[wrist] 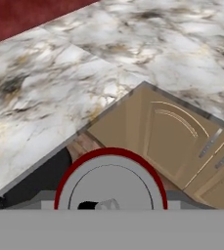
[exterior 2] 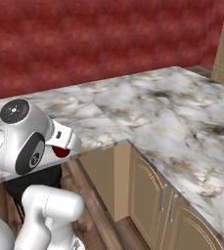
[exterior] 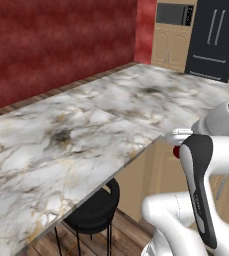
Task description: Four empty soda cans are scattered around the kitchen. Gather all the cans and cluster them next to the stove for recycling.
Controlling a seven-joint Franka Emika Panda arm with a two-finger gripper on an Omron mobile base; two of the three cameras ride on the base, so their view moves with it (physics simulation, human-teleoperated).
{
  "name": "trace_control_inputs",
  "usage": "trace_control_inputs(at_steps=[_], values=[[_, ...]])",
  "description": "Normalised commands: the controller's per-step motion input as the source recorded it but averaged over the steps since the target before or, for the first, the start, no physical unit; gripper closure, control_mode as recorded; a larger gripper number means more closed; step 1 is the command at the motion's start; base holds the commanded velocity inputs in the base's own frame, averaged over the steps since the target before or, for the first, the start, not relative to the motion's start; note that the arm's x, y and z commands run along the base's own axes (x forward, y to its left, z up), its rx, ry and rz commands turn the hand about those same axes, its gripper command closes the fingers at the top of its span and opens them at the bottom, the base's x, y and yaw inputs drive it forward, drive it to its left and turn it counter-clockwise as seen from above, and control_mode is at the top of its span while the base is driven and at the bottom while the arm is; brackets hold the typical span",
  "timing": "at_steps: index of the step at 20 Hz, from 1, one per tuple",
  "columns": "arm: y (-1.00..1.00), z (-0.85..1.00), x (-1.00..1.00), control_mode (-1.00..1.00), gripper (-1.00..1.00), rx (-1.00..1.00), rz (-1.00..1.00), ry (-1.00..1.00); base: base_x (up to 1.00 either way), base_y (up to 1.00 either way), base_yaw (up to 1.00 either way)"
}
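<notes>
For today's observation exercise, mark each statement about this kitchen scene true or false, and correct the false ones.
1. The end effector holds a red soda can. True.
2. The can's top is silver. True.
3. The countertop is plain black. False: it is white-grey marble.
4. A stool stands on top of the counter. False: it stands on the floor under the overhang.
5. The wall behind is red. True.

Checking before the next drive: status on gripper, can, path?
Gripper shut on red soda can, silver top facing the hand camera. Can held above the floor, beside the marble counter corner. Black stool below.
</notes>
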Motion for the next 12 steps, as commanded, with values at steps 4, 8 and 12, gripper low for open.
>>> trace_control_inputs(at_steps=[4,8,12], values=[[0.0,0.0,0.0,1.0,1.0,0.0,0.0,0.0,-0.44,0.0,0.07],[0.0,0.0,0.0,1.0,1.0,0.0,0.0,0.0,-0.44,0.0,0.04],[0.0,0.0,0.0,1.0,1.0,0.0,0.0,0.0,-0.44,0.0,0.09]])
